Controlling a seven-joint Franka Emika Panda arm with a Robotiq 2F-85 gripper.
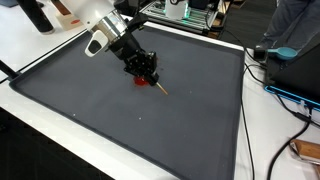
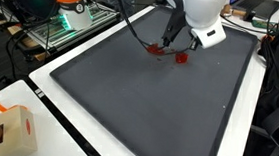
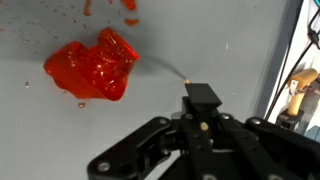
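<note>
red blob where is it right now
In the wrist view the red blob lies on the dark mat, up and left of the end effector; in both exterior views it sits right at its tip.

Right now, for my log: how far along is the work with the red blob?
Done: a red blob and red specks lie on the grey mat. In hand: the gripper, apparently shut, sits beside the blob with a thin stick at its tips. Left: the blob itself is not gripped.
</note>
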